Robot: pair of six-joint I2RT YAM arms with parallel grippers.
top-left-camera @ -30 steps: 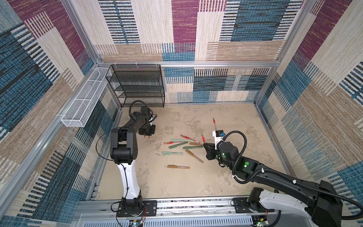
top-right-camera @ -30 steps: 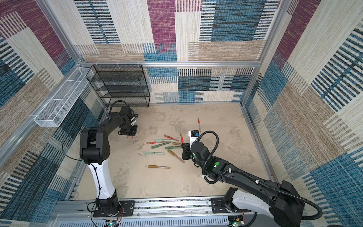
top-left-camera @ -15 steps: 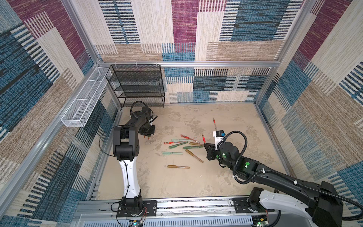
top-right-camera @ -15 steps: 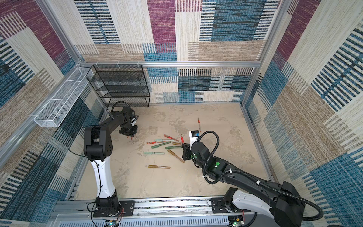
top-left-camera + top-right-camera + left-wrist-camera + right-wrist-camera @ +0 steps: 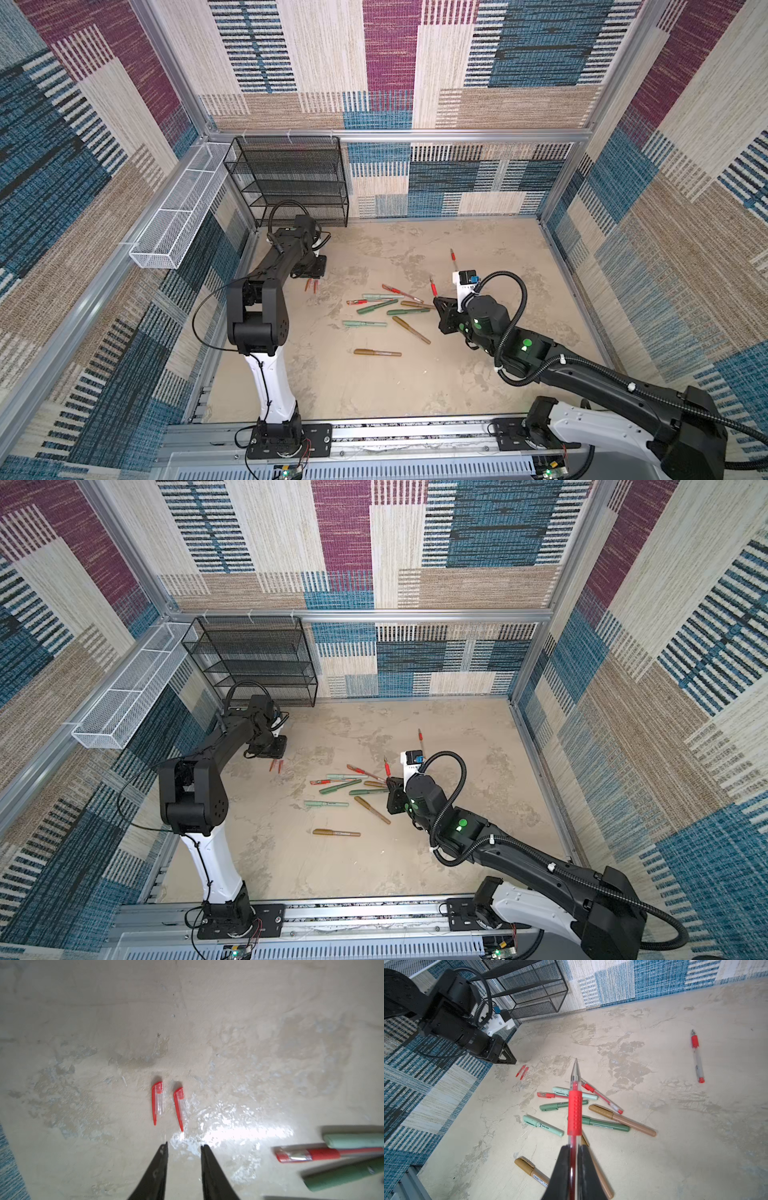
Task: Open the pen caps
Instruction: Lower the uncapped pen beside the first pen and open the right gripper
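The left jaws, slightly parted and empty, should lift straight up so as not to nudge the two short red-and-clear plastic pen caps lying side by side near the beige desk's left edge, long axes parallel, clip tips toward those jaws. The right jaws clamp an uncapped red-gripped clear pen, tip pointing away.

Counts: red pen x4, mint pen x2, dark green pen x2, gold pen x3. Eleven in all. Loose red cap x2. Black wire rack x1. White wire basket x1. Robot arm x2.
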